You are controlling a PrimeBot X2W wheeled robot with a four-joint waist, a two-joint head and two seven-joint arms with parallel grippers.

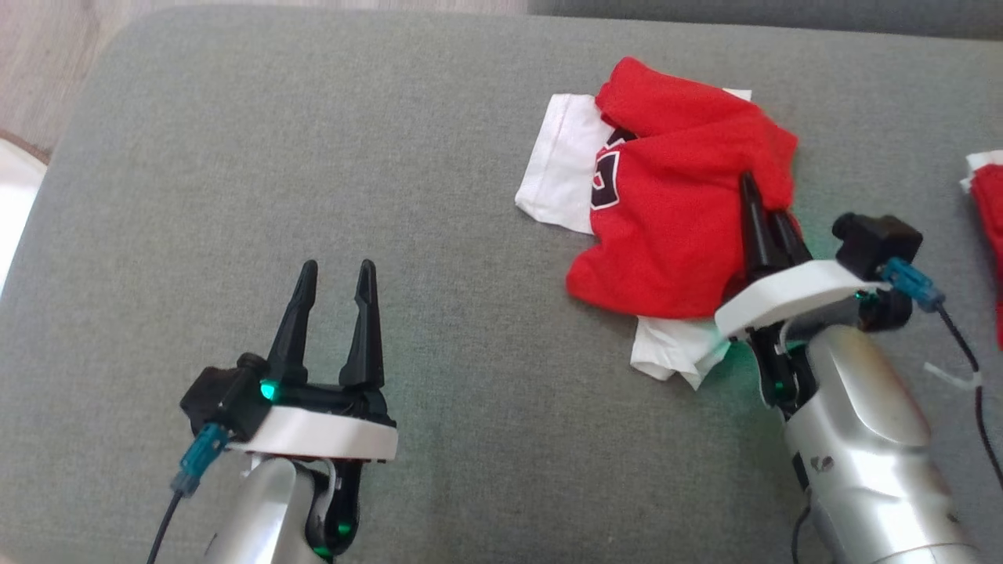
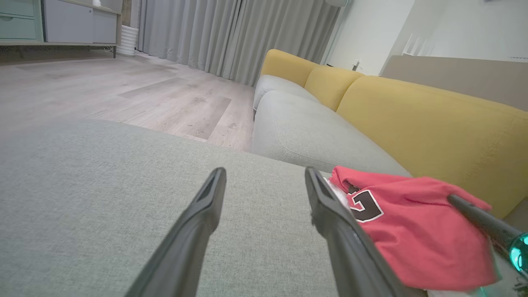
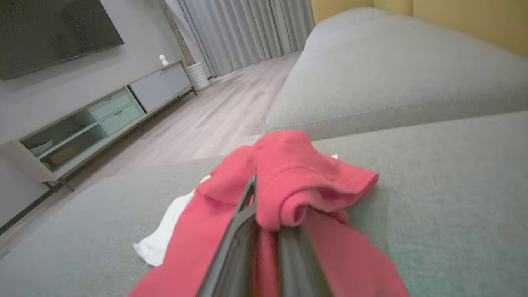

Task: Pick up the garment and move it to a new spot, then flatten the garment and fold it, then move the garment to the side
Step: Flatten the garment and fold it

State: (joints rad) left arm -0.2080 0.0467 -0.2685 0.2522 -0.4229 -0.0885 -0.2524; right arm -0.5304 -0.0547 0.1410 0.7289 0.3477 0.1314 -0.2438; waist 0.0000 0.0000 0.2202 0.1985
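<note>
Left claw [image 1: 338,268] is hovering over bare cushion [image 1: 392,141], fingers spread wide, holding nothing, well apart from the garment [image 1: 666,211]. Garment is lying crumpled on the cushion, right of centre in the head view, red body on top, white sleeve parts poking out at its left and at its near edge. Right claw [image 1: 762,200] is reaching in from the near right, fingers pressed together and pinching a raised red fold at the garment's right edge. In the right wrist view the garment [image 3: 288,177] is bulging over and between the fingers. Other cloth [image 1: 989,196], red and white, is sitting at the far right edge, apart from the claw. Risk, as I'm judging it: the pinch is taking only an edge fold, so on the lift the cloth may be slipping out. Or the heap may be hanging twisted and landing more bunched, making flattening harder. A swing to the right may be brushing the other cloth. Long axis is running roughly near-to-far, tilting a bit, with the number print facing up on the left side. Collar or hem direction: cannot tell, too crumpled.
</note>
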